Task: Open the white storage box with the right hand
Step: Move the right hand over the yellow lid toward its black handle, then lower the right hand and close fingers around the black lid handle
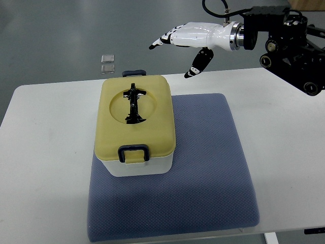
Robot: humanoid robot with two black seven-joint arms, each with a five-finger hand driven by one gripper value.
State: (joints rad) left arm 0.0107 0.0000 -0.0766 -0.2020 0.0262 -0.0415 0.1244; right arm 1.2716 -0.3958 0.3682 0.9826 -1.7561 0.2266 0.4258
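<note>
Clearly the task has barely begun: the white plastic storage box with its pale yellow lid stands shut, both dark latches appear down, and nothing touches it. The white robotic right hand hangs in the air above the far edge of the white table, well apart from the box and off toward its far right corner. Its fingers are loosely spread and hold nothing; the thumb droops downward with a dark tip, and the other fingers stretch toward the left. The left hand does not show.

What is left, as I judge it, is the whole job: bringing the hand down to the box, freeing the clasps and lifting the lid.

The box sits on the far left corner of a blue-grey quilted fabric mat, which covers the middle of the table down to its near edge. A round recess in the lid holds a folded black handle. One dark clasp grips the lid's near side; a second shows at the far side. Beyond the table, two small clear squares lie on the grey floor.
</note>
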